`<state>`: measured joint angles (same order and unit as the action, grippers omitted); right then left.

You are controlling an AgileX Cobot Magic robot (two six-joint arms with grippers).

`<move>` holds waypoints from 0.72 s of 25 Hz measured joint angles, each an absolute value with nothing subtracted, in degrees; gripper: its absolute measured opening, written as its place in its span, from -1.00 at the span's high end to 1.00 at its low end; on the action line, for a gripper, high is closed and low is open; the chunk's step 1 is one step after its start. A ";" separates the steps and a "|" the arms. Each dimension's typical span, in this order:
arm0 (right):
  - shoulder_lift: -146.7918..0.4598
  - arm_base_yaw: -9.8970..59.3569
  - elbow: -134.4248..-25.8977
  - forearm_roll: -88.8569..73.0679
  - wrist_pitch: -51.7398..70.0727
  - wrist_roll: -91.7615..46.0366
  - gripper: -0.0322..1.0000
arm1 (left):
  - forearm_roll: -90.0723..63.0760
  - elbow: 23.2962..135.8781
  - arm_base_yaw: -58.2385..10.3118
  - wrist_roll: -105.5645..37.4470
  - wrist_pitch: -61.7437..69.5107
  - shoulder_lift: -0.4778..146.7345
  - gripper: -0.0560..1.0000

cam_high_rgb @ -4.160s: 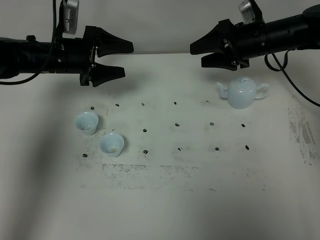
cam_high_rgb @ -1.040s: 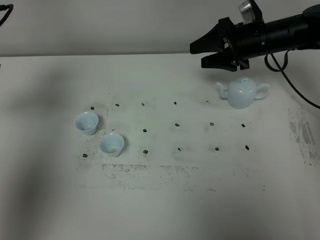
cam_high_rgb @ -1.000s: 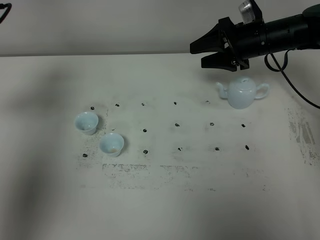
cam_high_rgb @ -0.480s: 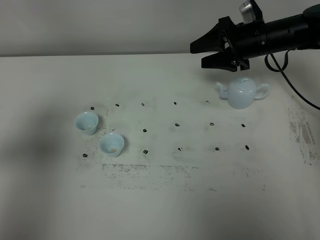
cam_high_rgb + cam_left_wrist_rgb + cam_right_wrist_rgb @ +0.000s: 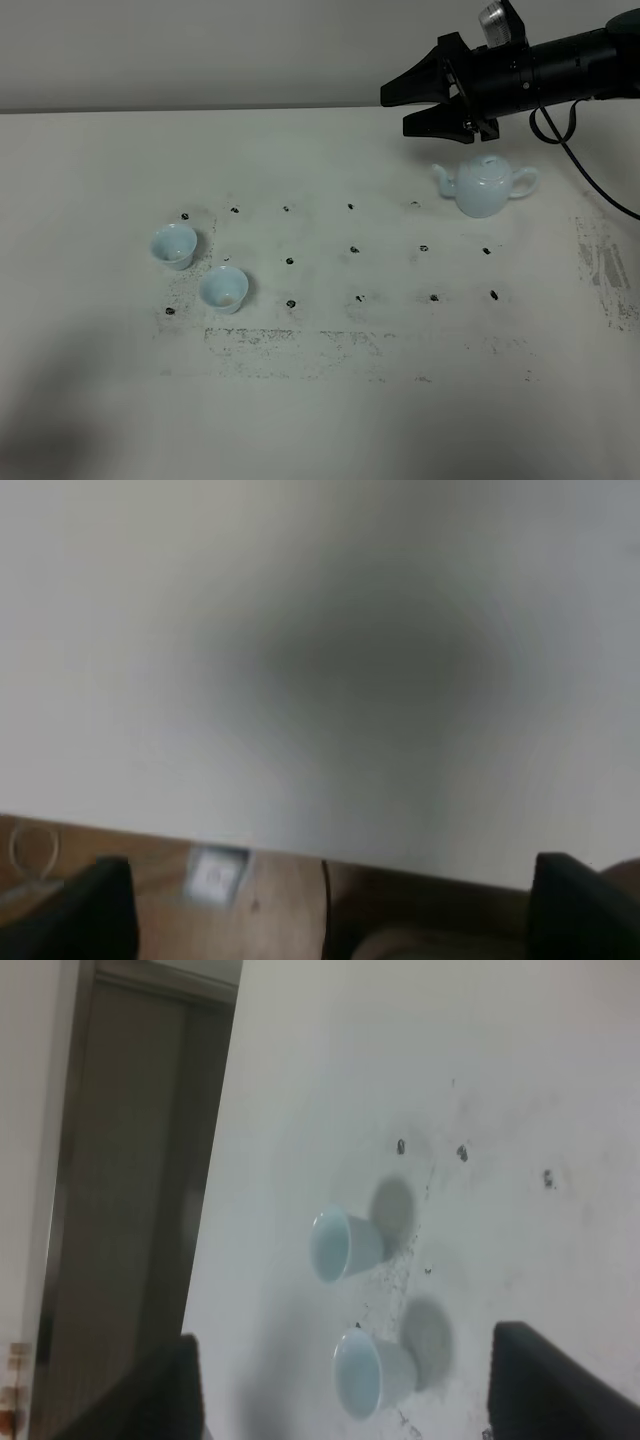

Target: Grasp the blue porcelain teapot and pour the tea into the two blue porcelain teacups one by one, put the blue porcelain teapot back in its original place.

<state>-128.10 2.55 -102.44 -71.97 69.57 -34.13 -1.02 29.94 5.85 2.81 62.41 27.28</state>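
My right fingers [image 5: 412,84] hang spread open and empty near the blue porcelain teapot [image 5: 486,188], which sits toward the surface's far right corner; descending carelessly, I could knock its spout or tip it by pinching the glossy handle off-centre.

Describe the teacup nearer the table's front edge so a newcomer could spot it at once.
On the white table, go to the left end of the grid of black marks, opposite the teapot. Two pale blue cups stand there, apart. The front teacup sits nearer the viewer and nearer the middle than the back teacup.
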 joint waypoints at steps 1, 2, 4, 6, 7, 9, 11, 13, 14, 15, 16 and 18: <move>-128.10 2.55 -102.44 -71.97 69.57 -34.05 -0.18 | -1.08 28.81 5.85 2.81 62.02 23.65 -0.53; -128.10 2.55 -102.44 -71.97 69.57 -34.05 -0.18 | -1.08 28.01 5.85 2.83 61.77 20.72 -0.53; -128.10 2.55 -102.44 -71.97 69.57 -34.05 -0.18 | -1.08 26.64 5.85 2.89 61.28 14.09 -0.53; -128.10 2.55 -102.44 -71.97 69.57 -34.05 -0.18 | -1.08 26.25 5.85 2.89 60.92 8.70 -0.53; -128.10 2.55 -102.44 -71.97 69.57 -34.05 -0.18 | -1.08 26.18 5.85 2.89 60.92 6.07 -0.53; -128.10 2.55 -102.44 -71.97 69.57 -34.05 -0.18 | -1.08 26.18 5.85 2.89 60.85 1.90 -0.53; -128.10 2.55 -102.44 -71.97 69.57 -34.05 -0.18 | -1.08 26.18 5.85 2.90 61.03 0.15 -0.53; -128.10 2.55 -102.44 -71.97 69.57 -34.05 -0.18 | -1.08 26.18 5.85 2.95 61.19 0.28 -0.53; -128.10 2.55 -102.44 -71.97 69.57 -34.05 -0.18 | -1.08 26.18 5.85 2.95 61.19 0.19 -0.53; -128.10 2.55 -102.49 -71.97 69.57 -34.05 -0.18 | -1.08 26.18 5.85 2.95 61.27 -0.06 -0.53; -128.10 2.55 -102.46 -71.97 69.57 -34.05 -0.18 | -1.08 26.18 5.85 2.95 61.27 -0.20 -0.53; -128.10 2.55 -102.50 -71.97 69.57 -34.05 -0.18 | -1.08 26.18 5.85 2.95 61.27 -0.19 -0.53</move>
<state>-128.10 2.55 -102.50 -71.97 69.57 -34.05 -1.08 26.18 5.85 2.95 61.27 -0.19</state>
